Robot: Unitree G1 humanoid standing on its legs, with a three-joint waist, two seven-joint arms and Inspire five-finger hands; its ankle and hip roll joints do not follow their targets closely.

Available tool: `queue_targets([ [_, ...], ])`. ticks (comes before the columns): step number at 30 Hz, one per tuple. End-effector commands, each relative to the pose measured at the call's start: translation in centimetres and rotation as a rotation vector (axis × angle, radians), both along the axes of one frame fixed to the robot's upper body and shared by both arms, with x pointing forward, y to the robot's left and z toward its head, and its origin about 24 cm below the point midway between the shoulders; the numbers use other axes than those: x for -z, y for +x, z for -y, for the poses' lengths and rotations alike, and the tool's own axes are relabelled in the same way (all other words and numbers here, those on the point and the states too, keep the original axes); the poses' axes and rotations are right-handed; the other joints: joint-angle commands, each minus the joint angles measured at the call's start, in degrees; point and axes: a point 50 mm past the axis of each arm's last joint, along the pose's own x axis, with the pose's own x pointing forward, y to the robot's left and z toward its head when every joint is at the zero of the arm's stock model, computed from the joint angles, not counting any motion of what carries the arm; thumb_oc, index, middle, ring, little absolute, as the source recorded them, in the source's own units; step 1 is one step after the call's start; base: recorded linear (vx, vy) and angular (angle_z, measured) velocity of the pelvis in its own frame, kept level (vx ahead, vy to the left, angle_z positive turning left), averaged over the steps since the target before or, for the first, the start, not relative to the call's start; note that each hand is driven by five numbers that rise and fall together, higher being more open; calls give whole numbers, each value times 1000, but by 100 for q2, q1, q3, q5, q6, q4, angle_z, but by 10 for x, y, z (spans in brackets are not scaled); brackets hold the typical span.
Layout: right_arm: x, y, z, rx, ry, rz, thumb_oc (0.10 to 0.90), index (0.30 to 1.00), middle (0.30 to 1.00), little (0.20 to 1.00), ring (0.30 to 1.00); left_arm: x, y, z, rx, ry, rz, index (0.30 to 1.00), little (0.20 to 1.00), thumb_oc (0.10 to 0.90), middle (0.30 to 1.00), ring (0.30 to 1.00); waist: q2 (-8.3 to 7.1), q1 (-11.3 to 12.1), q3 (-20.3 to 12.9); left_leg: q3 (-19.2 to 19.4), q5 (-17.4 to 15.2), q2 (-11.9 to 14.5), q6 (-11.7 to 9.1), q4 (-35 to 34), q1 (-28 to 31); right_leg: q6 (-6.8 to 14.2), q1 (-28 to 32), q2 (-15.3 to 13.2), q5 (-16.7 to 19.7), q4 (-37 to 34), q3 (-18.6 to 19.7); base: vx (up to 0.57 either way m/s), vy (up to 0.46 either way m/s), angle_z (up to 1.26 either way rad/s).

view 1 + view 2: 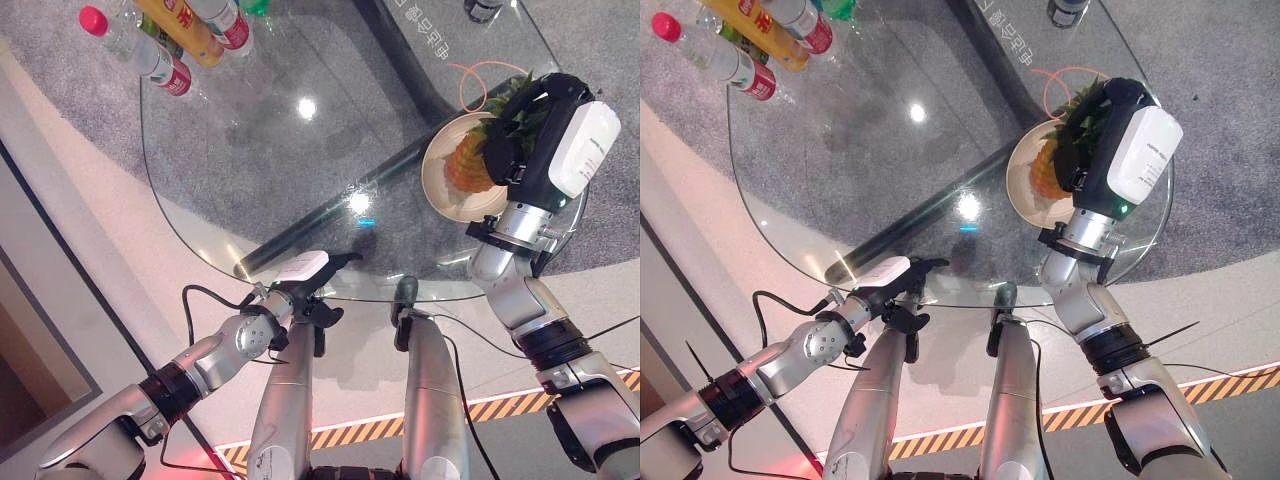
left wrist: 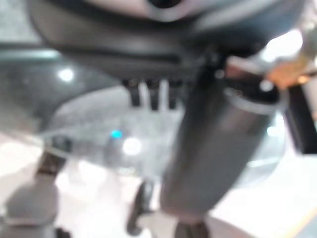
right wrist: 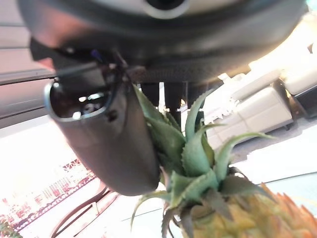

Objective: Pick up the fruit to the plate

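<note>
Silver-grey arms, dark right hand (image 1: 530, 130) and left hand (image 1: 305, 290), white covers.

Looks like a showroom or exhibition hall: round glass table (image 1: 250, 150) on grey carpet (image 1: 60, 110), hazard-striped floor tape (image 1: 500, 408) at 5 o'clock, white sofas (image 3: 267, 106).

Right robot hand closed around a pineapple crown, left robot hand idle at the near rim

The right arm reaches up from the lower right, wrist bent, and its right robot hand (image 1: 535, 135) has the thumb and fingers curled round the leafy crown of the pineapple (image 1: 470, 165) (its wrist view shows the thumb pressed against the leaves). The left arm comes in from the lower left, forearm angled upward, and the left robot hand (image 1: 902, 285) rests at the near edge of the glass surface (image 1: 890, 150), fingers extended and loose, holding nothing.
</note>
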Motion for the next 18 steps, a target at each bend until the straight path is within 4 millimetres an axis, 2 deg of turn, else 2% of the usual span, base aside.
queue_targets([
  [1,-61,-19,-1,9,-146,380,100,300,300,200,300,-17,-19,25,119,-128,78,900,900,800,900,900,170,-109,-147,217,-1270,-282,364,1497,-2,193,314,205,1183,-1122,-450,0,0,0],
  [13,-63,-19,0,26,-160,412,100,300,300,200,300,-18,-21,24,123,-126,94,900,900,800,900,900,137,-114,-147,223,-1164,-259,349,1396,-56,184,283,241,1249,-1214,-476,-5,-2,0],
  [18,-61,-17,-5,34,-233,373,100,300,300,200,300,-18,-21,26,125,-124,96,900,900,800,900,900,145,-109,-147,214,-1142,-263,349,1391,-106,180,233,229,1264,-1214,-488,-6,-2,0],
])
